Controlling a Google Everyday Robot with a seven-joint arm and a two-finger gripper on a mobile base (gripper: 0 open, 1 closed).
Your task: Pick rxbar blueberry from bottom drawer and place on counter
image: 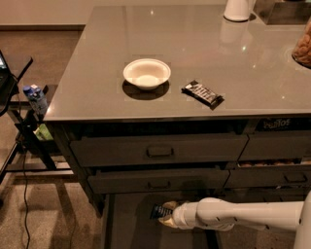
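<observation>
- We see a white bowl (146,73) on the table (87,99), with a black bar (202,93) with white lettering near its right.
- A white vessel (237,9) stands at the far edge.
- A small bottle (36,98) sits beyond the left side.

pale lettering (276,124) just under the counter (194,44) edge at right, perhaps "Doritos", pincer (166,214) over the bottom drawer (126,226)

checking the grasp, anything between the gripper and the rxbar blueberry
Nothing shows between them in the camera view: the gripper, lifted over the bottom drawer, is right at the rxbar blueberry.
</observation>
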